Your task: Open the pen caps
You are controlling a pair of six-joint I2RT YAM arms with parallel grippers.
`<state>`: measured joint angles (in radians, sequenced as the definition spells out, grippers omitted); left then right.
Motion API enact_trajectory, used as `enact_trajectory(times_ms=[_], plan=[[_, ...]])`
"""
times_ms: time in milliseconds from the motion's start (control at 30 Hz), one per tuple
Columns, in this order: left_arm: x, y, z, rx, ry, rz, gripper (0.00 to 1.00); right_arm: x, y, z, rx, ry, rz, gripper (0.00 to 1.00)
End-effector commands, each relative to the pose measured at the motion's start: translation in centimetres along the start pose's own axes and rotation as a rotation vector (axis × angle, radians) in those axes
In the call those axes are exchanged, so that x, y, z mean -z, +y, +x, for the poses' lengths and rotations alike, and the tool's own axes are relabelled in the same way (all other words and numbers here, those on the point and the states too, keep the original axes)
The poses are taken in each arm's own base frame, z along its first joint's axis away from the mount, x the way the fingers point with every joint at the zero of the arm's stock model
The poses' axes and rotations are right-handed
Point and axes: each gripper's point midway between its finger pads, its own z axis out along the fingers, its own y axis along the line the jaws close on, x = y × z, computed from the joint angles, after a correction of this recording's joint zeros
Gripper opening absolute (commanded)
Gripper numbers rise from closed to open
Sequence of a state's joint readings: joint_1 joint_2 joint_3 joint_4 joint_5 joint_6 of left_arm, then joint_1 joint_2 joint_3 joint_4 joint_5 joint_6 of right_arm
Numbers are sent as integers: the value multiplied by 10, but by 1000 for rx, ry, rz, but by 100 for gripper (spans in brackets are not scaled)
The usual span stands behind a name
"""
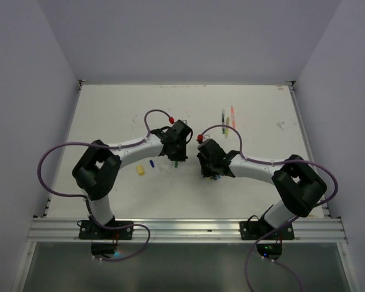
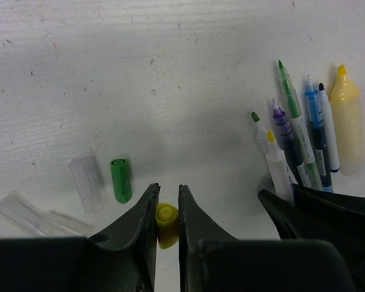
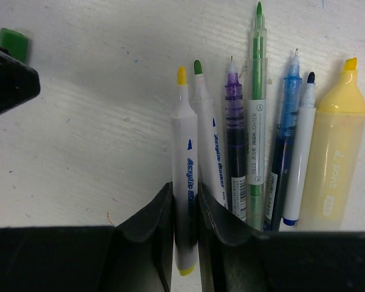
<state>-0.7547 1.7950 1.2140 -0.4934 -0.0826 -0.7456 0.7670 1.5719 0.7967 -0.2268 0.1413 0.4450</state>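
Nearly closed, the left gripper point(image 2: 168, 193) pinched a stubby yellow cap point(image 2: 166, 218) between its fingertips. At about ten o'clock from that cap lay a green cap point(image 2: 121, 179), with a clear cap point(image 2: 87, 182) just beside it toward nine o'clock. Likewise narrowed, the right gripper point(image 3: 185, 198) clamped the barrel of a yellow-tipped white marker point(image 3: 184, 146). More uncapped pens lay side by side toward three o'clock of it, tips pointing to twelve: a green-tipped white marker point(image 3: 208, 146), a purple pen point(image 3: 234, 134), a green highlighter point(image 3: 257, 91), a blue pen point(image 3: 286, 121), a dark-tipped white pen point(image 3: 301, 158) and — last — a fat yellow highlighter point(image 3: 331, 152).
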Motion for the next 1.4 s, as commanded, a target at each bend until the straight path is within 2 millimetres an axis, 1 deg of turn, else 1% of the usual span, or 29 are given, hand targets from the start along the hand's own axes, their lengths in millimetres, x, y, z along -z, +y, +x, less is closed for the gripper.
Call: enact_trajectory(times_ms=[0, 33, 67, 133, 200, 267, 367, 533, 633, 700, 833, 900, 933, 1000, 1033, 1067, 1100, 1133, 1167, 1200, 1233, 1267, 1300, 1333, 1367], plan=[[-2, -5, -1, 0, 12, -9, 8, 3, -6, -2, -14, -9, 38, 22], [-3, -5, -1, 4, 12, -13, 9, 4, -4, -3, -17, -13, 26, 24], [-6, -3, 2, 5, 19, -21, 10, 6, -1, -5, -19, -24, 7, 29], [-10, 0, 5, 7, 26, -31, 11, 9, 2, -8, -26, -39, -11, 34], [-13, 2, 8, 8, 35, -41, 13, 14, 5, -12, -30, -55, -29, 40], [-17, 6, 11, 10, 42, -59, 15, 16, 6, -15, -31, -71, -35, 43], [-19, 11, 12, 8, 39, -81, 17, 24, 9, -22, -36, -100, -58, 45], [-20, 19, 14, -1, 41, -115, 22, 46, 17, -38, -39, -181, -118, 45], [-20, 19, 13, -2, 36, -117, 25, 58, 20, -46, -39, -223, -144, 45], [-20, 19, 12, -2, 34, -117, 26, 60, 19, -45, -42, -229, -150, 45], [-17, 17, 8, -4, 23, -114, 32, 67, 19, -48, -44, -249, -153, 46], [-14, 16, 7, -2, 19, -111, 32, 68, 15, -51, -50, -264, -135, 49], [-9, 13, 2, -1, 5, -100, 33, 69, 13, -51, -50, -267, -121, 50], [-2, 11, -3, 2, -13, -90, 33, 72, 2, -61, -68, -297, -65, 52], [7, 6, -9, 6, -35, -72, 33, 71, -3, -61, -73, -294, -43, 52], [14, 4, -13, 8, -46, -63, 33, 73, -10, -70, -94, -305, -22, 52], [26, -1, -22, 11, -78, -43, 33, 74, -20, -78, -121, -312, 6, 52], [33, -3, -26, 14, -97, -32, 34, 72, -21, -76, -119, -301, 11, 52], [40, -5, -31, 14, -116, -22, 34, 74, -30, -88, -150, -320, 28, 52], [47, -6, -35, 13, -136, -12, 39, 70, -37, -91, -164, -314, 46, 52], [61, -8, -43, 17, -174, 3, 41, 69, -40, -96, -175, -314, 48, 52], [67, -9, -46, 17, -191, 9, 42, 70, -53, -109, -206, -331, 69, 52], [72, -8, -49, 15, -206, 12, 47, 65, -58, -112, -210, -320, 87, 52], [82, -7, -54, 17, -235, 19, 51, 63, -65, -117, -217, -327, 112, 52], [88, -6, -57, 22, -256, 22, 55, 64, -74, -130, -228, -345, 132, 52]])
